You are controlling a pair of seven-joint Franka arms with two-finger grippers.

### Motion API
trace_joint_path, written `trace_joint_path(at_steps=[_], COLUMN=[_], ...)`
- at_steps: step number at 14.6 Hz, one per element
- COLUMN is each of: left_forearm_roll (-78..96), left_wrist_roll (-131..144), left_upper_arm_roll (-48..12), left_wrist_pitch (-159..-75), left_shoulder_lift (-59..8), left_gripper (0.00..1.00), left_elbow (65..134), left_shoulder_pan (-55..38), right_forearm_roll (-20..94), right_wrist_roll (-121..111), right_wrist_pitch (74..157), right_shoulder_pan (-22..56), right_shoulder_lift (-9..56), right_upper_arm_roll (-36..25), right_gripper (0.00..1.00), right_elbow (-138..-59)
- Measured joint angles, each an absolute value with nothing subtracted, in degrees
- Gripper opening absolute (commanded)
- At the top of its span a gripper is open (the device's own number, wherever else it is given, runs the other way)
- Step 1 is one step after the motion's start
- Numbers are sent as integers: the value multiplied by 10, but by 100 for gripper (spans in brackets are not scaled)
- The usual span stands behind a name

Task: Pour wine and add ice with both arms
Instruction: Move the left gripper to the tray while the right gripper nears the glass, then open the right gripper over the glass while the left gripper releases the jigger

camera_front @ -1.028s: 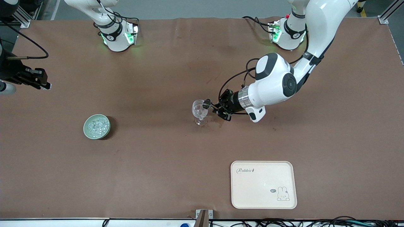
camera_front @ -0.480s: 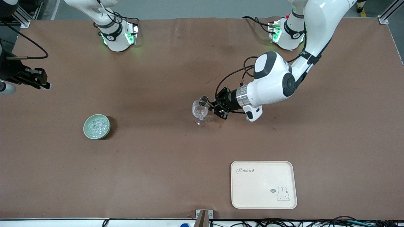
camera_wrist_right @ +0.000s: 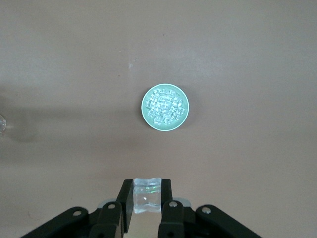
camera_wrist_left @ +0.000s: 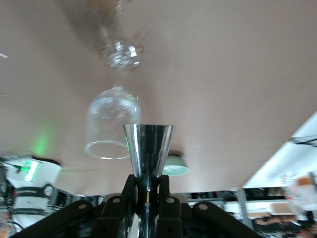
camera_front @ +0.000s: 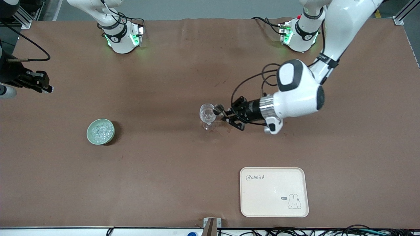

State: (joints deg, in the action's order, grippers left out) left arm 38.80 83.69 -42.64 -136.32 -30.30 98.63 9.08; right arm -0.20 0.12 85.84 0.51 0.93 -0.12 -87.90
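Note:
A clear stemmed glass (camera_front: pixel 207 116) stands mid-table and looks clear inside. My left gripper (camera_front: pixel 225 114) is shut on the stem of a small metal measuring cup (camera_front: pixel 218 108), held tipped beside the glass rim. In the left wrist view the cup (camera_wrist_left: pixel 148 148) is next to the glass (camera_wrist_left: pixel 111 124). My right gripper (camera_front: pixel 45 88) waits over the table's edge at the right arm's end. It is shut on one ice cube (camera_wrist_right: pixel 146 195). The rest of the ice (camera_front: pixel 100 131) fills a pale green bowl (camera_front: pixel 89 130), seen below the right gripper (camera_wrist_right: pixel 146 198) in the right wrist view (camera_wrist_right: pixel 165 107).
A cream tray (camera_front: pixel 274 191) with a rabbit drawing lies near the front camera, toward the left arm's end. The two arm bases (camera_front: pixel 121 37) (camera_front: pixel 300 36) stand along the table's back edge. Brown cloth covers the table.
The left gripper has risen a little, keeping the metal cup by the glass rim. The left arm's wrist has turned. The right arm has not moved.

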Motion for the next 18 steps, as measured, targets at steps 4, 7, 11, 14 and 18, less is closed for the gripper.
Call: trace_joint_path(at_steps=[4, 7, 11, 14, 18], left_forearm_roll=[399, 459, 523, 530, 530], left_wrist_roll=[826, 769, 694, 657, 640], left_upper_arm_roll=[-425, -425, -423, -422, -413], left_wrist_pitch=[-1355, -1352, -1351, -1349, -1349], left_shoulder_lift=[-375, -429, -492, -545, -595], left_gripper=[1, 1, 1, 1, 1], left_elbow=[906, 863, 839, 815, 786], left_shoulder_pan=[142, 178, 228, 249, 248], right_forearm_roll=[20, 33, 34, 34, 33], right_wrist_roll=[5, 56, 187, 279, 393], right_wrist_pitch=[867, 901, 946, 998, 1070], right_shoulder_pan=[23, 59, 151, 226, 313], right_shoulder_lift=[10, 15, 42, 80, 131], right_upper_arm_roll=[3, 5, 8, 9, 9], right_gripper=[9, 8, 5, 4, 4], right_elbow=[-880, -889, -899, -900, -900])
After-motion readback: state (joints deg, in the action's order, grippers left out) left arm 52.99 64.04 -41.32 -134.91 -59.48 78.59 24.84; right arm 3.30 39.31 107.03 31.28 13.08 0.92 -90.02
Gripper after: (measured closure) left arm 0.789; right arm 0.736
